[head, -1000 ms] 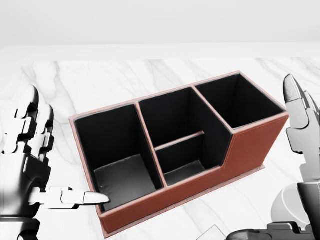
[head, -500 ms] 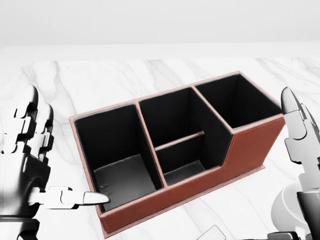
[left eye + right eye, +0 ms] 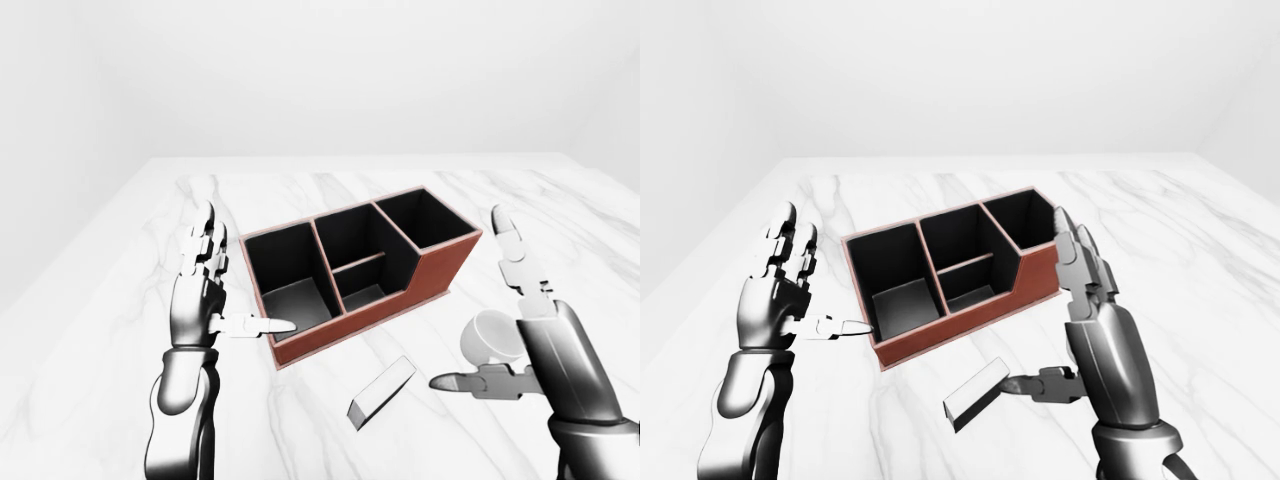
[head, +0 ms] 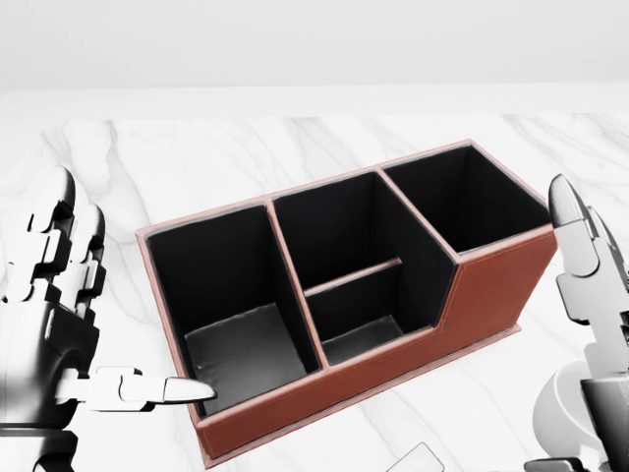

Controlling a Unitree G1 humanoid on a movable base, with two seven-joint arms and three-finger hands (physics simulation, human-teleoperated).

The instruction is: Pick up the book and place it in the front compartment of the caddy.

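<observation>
The left hand (image 3: 203,290) stands upright beside the left end of the caddy (image 3: 360,270) in the left-eye view; its two long fingers (image 3: 205,232) point straight up, spread wide from the thumb, which reaches out level toward the caddy; the thumb tip lies at the low wall of the leftmost compartment, though whether it touches cannot be told; the hand holds nothing. The right hand (image 3: 1085,310) is raised on the other side, its fingers (image 3: 1072,245) stretched up and slightly apart near the caddy's right end, not touching it in the head view; its thumb juts out sideways low down, wide of the fingers; this hand is empty too.

The book (image 3: 976,394) lies flat on the white marble desk (image 3: 120,260), below the caddy and apart from it, a slim grey slab turned at a slant; in the right-eye view the right thumb tip points at its right end and sits just beside it; contact cannot be made out.

The caddy is brown outside and black inside, set at a slant on the desk; it has a large compartment at the left, a middle section split by a low divider, and a taller compartment at the right; all of them show only dark lining.
</observation>
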